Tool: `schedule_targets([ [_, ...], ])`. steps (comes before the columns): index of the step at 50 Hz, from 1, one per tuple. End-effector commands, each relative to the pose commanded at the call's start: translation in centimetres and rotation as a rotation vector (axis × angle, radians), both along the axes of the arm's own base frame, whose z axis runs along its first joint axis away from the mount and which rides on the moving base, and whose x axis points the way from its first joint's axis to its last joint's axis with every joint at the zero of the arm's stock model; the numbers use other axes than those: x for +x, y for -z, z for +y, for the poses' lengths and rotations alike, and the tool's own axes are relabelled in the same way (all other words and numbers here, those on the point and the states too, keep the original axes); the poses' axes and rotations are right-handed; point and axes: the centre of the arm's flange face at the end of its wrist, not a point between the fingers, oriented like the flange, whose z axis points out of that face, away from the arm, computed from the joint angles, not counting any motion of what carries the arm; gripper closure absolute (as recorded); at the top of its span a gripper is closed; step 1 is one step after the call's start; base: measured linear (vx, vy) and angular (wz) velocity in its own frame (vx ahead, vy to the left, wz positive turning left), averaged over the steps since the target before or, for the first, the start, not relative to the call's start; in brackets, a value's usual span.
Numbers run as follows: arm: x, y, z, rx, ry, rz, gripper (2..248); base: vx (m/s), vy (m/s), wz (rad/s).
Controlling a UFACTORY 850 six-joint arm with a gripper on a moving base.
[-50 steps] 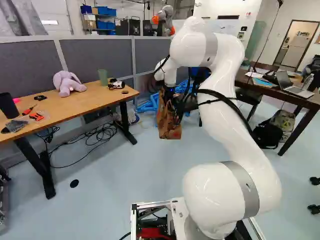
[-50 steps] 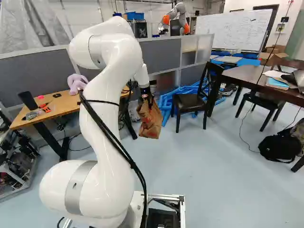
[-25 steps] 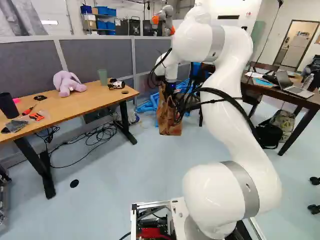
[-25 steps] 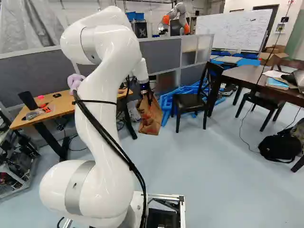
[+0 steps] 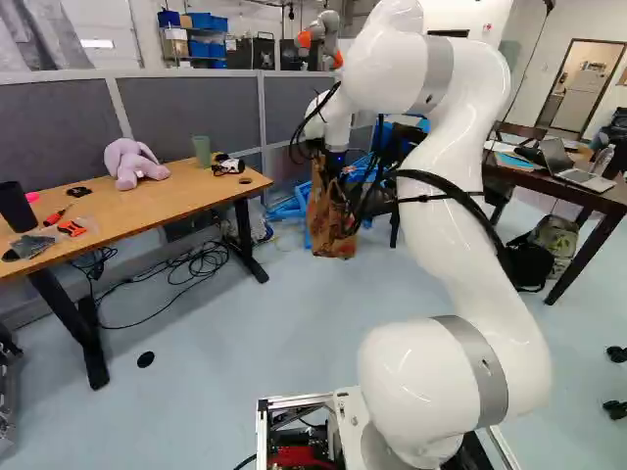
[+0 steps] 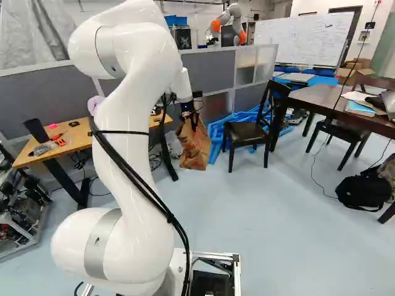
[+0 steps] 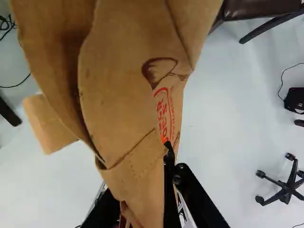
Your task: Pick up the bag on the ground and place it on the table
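Brown paper bag (image 7: 123,85) hangs clenched in the black jaws! Swing left too low and its bottom could clip the light-wood bench (image 5: 132,211), tearing it loose.

Red lettering (image 7: 164,114) on the brown paper bag (image 7: 118,90) in my wrist view, writing (image 6: 318,31) on the whiteboard (image 6: 281,52) too small to read

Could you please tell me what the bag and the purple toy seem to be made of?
The bag looks like matte brown paper: it shows stiff folds, sharp creases and printed marks. The purple toy looks like soft, dull fabric, perhaps plush, judging by its rounded, stuffed shape and lack of shine, though its surface is too small to make out for certain.
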Motion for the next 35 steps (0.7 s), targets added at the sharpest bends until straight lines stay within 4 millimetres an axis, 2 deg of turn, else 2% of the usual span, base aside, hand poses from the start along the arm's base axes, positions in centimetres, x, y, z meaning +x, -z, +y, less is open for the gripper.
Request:
schedule_targets([
  [35, -0.6, -5.1, -0.1, -0.005, 0.007, -0.009, 229, 0.0, 0.0, 0.0],
])
